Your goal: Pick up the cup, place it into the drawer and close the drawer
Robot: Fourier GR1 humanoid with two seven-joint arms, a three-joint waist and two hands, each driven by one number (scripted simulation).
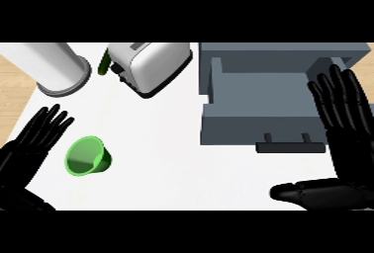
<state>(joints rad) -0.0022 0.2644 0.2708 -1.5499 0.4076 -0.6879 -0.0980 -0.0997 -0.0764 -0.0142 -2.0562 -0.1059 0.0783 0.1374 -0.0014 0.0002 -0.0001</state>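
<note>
Counter: cup beside left robot hand

Cup: green, small, standing upright on the white table, open mouth facing up. Sits at the left part of the table, well apart from the drawer. Drawer: grey, pulled open out of its grey housing, inside visible and holding nothing. Dark handle on its front panel, facing the near edge.
</note>
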